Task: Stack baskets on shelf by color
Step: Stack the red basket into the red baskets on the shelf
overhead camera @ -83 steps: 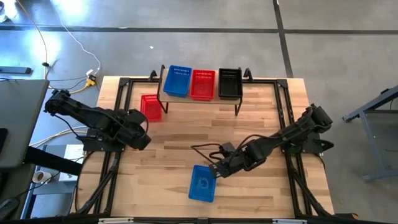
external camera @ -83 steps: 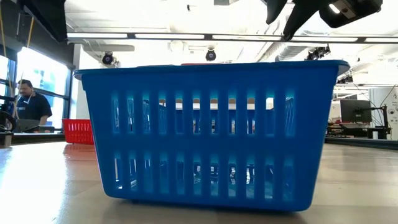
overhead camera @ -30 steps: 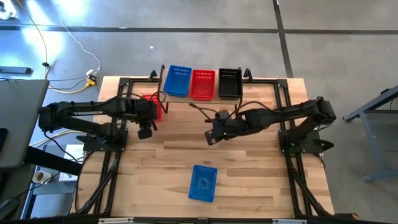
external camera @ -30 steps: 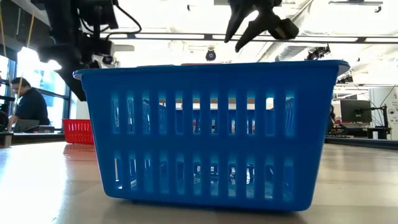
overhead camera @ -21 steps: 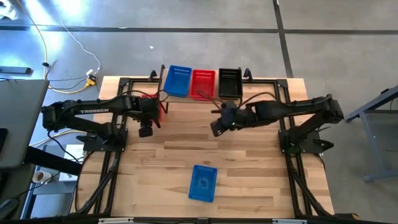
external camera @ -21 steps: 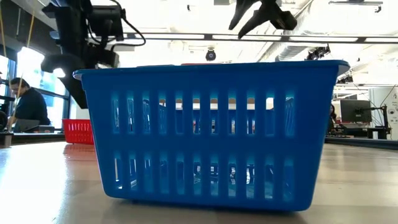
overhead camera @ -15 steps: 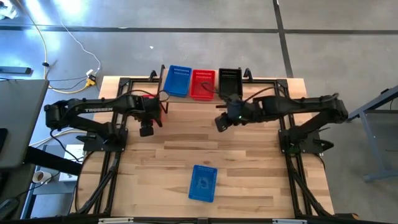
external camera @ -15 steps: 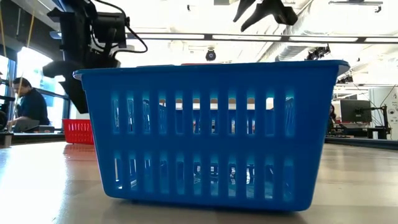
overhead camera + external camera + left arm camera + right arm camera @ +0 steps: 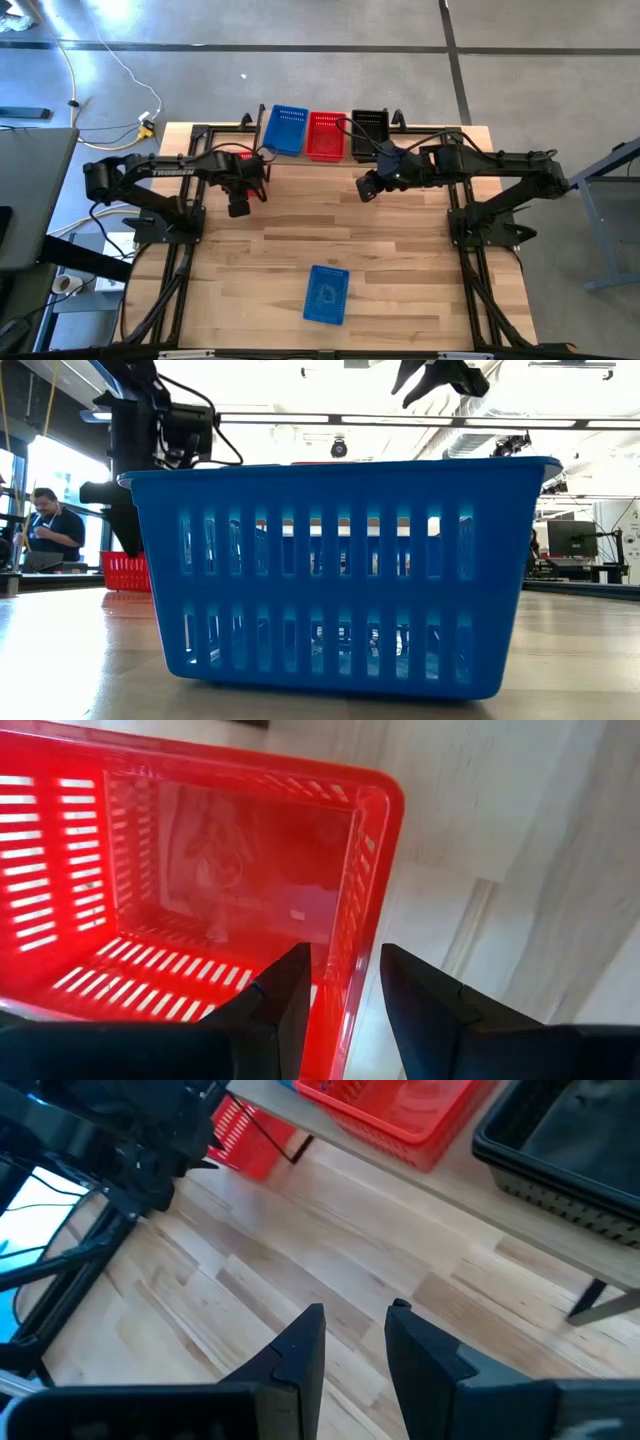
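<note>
left gripper [image 9: 340, 985] now astride red basket [image 9: 200, 880] wall — jaws parted

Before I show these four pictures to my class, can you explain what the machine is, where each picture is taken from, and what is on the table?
It is a robot with two dark arms working at a wooden table. One picture looks straight down; one sits at table height, right in front of a blue basket lying alone near the front. The other two come from cameras on the arms' wrists.

At the back stands a small shelf carrying blue, red and black baskets. Another red basket sits on the table beside the shelf.

The left hand is open, its two fingers either side of that red basket's rim, not yet gripping. The right hand is open and empty, hovering over the table in front of the shelf.
</note>
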